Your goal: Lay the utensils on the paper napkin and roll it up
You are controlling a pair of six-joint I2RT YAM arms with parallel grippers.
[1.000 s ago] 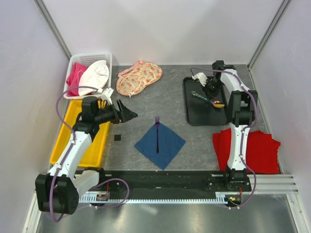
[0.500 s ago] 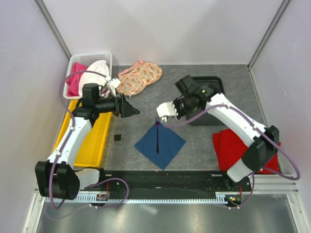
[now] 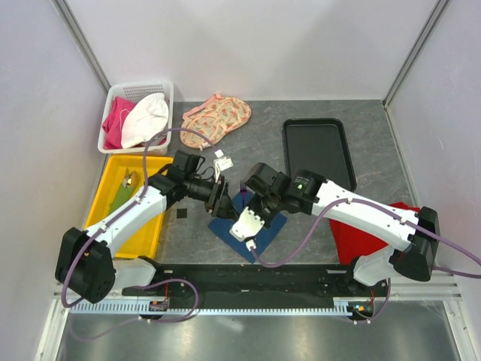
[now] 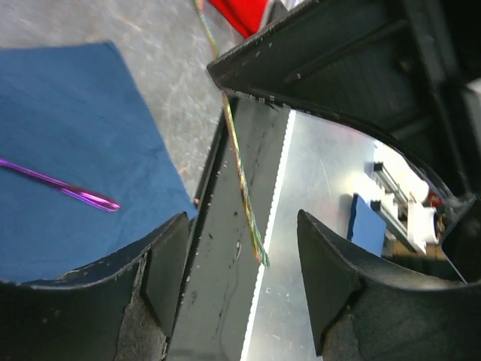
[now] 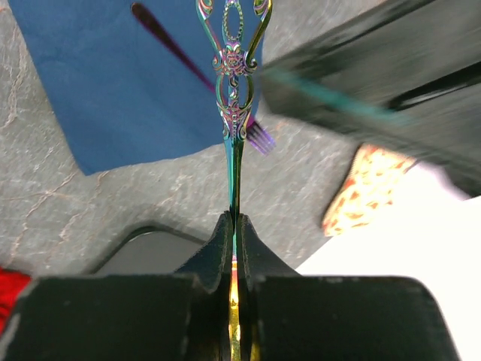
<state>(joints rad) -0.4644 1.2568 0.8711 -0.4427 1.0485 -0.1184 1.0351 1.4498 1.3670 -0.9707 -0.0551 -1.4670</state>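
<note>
Your right claw [image 5: 234, 222] is pinched tight on an ornate iridescent utensil [image 5: 231, 83], held over the navy paper napkin [image 5: 98, 90]. A purple fork [image 5: 258, 134] lies on that napkin, tines past its edge. Your left claw [image 4: 240, 248] stands partway open with the iridescent utensil's end between the jaws, above the napkin.

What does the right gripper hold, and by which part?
The right gripper pinches an iridescent utensil at its thin stem; the ornate end juts free.

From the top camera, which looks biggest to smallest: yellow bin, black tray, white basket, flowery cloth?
1. yellow bin, biggest
2. black tray and white basket, about alike, too close to rank
3. flowery cloth, smallest
</note>
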